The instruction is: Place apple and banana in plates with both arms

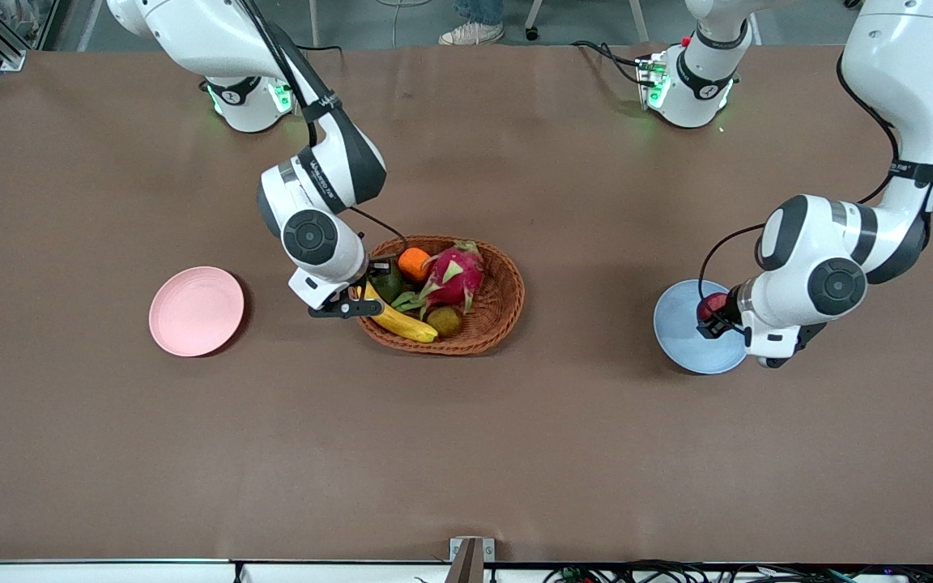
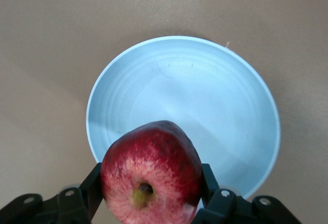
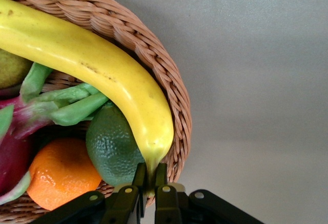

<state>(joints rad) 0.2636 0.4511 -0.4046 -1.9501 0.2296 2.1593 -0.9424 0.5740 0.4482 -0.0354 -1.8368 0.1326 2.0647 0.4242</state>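
My left gripper (image 1: 713, 317) is shut on the dark red apple (image 1: 710, 307) and holds it over the light blue plate (image 1: 681, 332). In the left wrist view the apple (image 2: 151, 175) fills the space between the fingers, above the blue plate (image 2: 205, 96). My right gripper (image 1: 363, 298) is shut on the stem end of the yellow banana (image 1: 402, 321), which lies in the wicker basket (image 1: 499, 312). In the right wrist view the banana (image 3: 97, 70) runs across the basket rim (image 3: 169, 80), its tip pinched between the fingers. The pale pink plate (image 1: 196, 311) sits empty toward the right arm's end of the table.
The basket also holds an orange (image 1: 413, 264), a pink dragon fruit (image 1: 454, 275), a dark green fruit (image 1: 388, 283) and a brownish fruit (image 1: 445, 321). The robot bases (image 1: 249, 101) stand along the edge of the table farthest from the front camera.
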